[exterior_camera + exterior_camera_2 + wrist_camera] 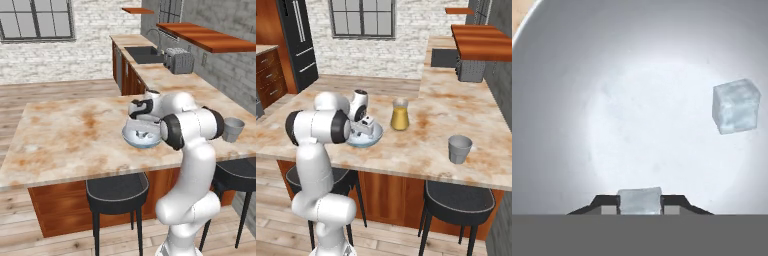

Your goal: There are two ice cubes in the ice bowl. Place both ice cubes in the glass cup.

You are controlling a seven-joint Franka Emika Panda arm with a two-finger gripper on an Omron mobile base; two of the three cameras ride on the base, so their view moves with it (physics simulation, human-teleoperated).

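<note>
My gripper (640, 204) reaches down into the ice bowl (567, 75), and its two dark fingertips press on either side of one ice cube (640, 199) on the bowl's floor. The second ice cube (736, 106) lies loose in the bowl, up and to the right in the hand view. From the base views, the hand (142, 112) stands over the pale blue-grey ice bowl (131, 138) (374, 137) near the counter's front edge. The grey glass cup (233, 129) (459, 148) stands upright on the counter, well to the right of the bowl.
A clear vessel with amber liquid (400, 116) stands just behind and right of the bowl. Dark stools (117, 192) (458, 202) sit below the counter's front edge. A toaster (179, 61) and a sink (145, 54) are on the far counter under wooden shelves (210, 37).
</note>
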